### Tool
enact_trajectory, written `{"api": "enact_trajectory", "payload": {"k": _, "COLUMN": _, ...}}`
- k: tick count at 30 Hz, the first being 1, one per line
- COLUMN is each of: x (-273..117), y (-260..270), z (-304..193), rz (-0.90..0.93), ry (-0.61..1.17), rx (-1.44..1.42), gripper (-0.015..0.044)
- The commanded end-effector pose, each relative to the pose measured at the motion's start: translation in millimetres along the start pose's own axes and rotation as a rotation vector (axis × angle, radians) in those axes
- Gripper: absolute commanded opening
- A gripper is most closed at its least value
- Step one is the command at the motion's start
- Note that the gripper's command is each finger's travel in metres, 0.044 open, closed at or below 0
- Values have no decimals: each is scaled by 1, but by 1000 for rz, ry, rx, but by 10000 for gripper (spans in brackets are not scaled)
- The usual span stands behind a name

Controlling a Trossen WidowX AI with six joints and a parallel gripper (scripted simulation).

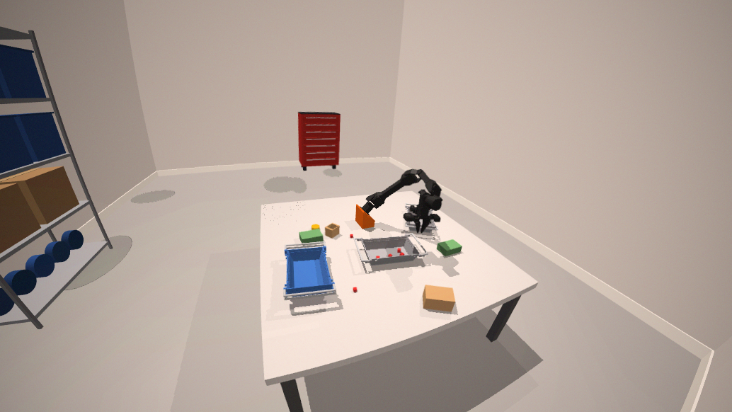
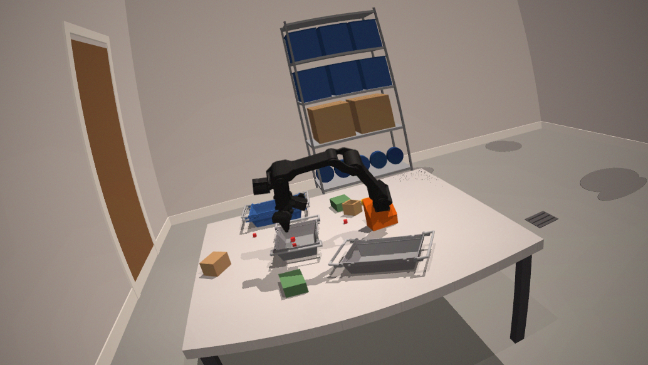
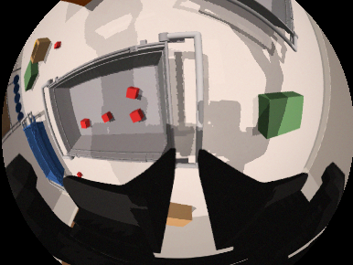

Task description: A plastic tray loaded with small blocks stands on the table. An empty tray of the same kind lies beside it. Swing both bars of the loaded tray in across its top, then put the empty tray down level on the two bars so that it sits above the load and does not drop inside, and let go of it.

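The loaded grey tray (image 1: 404, 258) (image 2: 296, 254) (image 3: 119, 143) stands upright with several red blocks on its floor. Its two wire bars are swung out beyond its ends: the near bar (image 3: 199, 78) is at right in the wrist view, the far bar (image 3: 55, 126) at left. The empty grey tray (image 2: 380, 265) (image 3: 262, 9) stands upright beside it, partly hidden by the arm in the top view. My gripper (image 1: 420, 230) (image 2: 284, 229) (image 3: 187, 153) points down above the loaded tray's near-bar end, fingers slightly open and empty. The exact height is unclear.
A blue tray (image 1: 309, 288) stands beyond the loaded tray. A green block (image 1: 449, 248) (image 2: 293, 284) (image 3: 280, 114) lies beyond the near bar. An orange-tan box (image 1: 439, 298) (image 2: 214, 263), loose red cubes (image 1: 355, 289) (image 2: 254, 235) and a small open box (image 1: 332, 231) are also on the table.
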State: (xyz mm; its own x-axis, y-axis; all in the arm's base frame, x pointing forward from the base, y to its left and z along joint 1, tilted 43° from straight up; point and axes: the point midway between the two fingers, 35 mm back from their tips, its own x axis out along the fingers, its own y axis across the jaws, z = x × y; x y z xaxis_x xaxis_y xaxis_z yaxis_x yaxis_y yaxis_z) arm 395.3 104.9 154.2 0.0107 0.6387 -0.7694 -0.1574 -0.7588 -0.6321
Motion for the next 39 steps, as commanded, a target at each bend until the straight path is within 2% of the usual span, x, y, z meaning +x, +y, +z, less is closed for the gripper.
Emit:
{"api": "enact_trajectory", "payload": {"k": 1, "x": 37, "y": -19, "z": 15, "rz": -45, "ry": -121, "rx": -108, "gripper": 88}}
{"api": "enact_trajectory", "payload": {"k": 10, "x": 43, "y": -19, "z": 15, "rz": -45, "ry": -121, "rx": -108, "gripper": 88}}
{"api": "enact_trajectory", "payload": {"k": 24, "x": 95, "y": -21, "z": 22, "rz": -48, "ry": -121, "rx": -108, "gripper": 88}}
{"api": "enact_trajectory", "payload": {"k": 30, "x": 95, "y": -21, "z": 22, "rz": -48, "ry": -121, "rx": -108, "gripper": 88}}
{"api": "enact_trajectory", "payload": {"k": 39, "x": 69, "y": -2, "z": 17, "rz": -46, "ry": -121, "rx": -108, "gripper": 88}}
